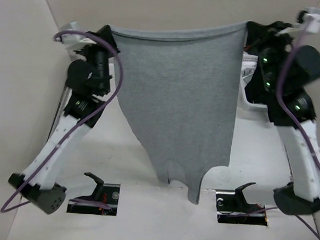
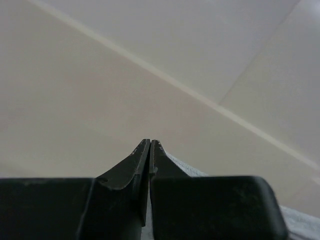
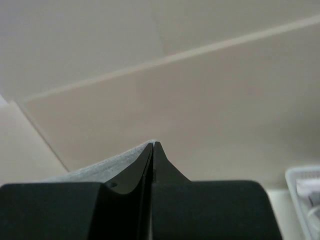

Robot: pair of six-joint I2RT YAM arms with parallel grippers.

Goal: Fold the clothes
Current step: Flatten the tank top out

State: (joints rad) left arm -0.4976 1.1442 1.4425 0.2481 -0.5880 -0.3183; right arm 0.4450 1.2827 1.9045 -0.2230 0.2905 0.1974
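Top view: left tool at 10 o'clock and right tool at 1 o'clock, each clamped on a hem corner of the grey garment. It hangs spread between them, straps trailing toward 6 o'clock above the desk. Both arms are raised, elbows bent. No fold made yet; all folding is left, I judge.

Left wrist view: jaws together, grey garment showing at 4 o'clock.

Right wrist view: jaws together, grey garment at 8 o'clock.
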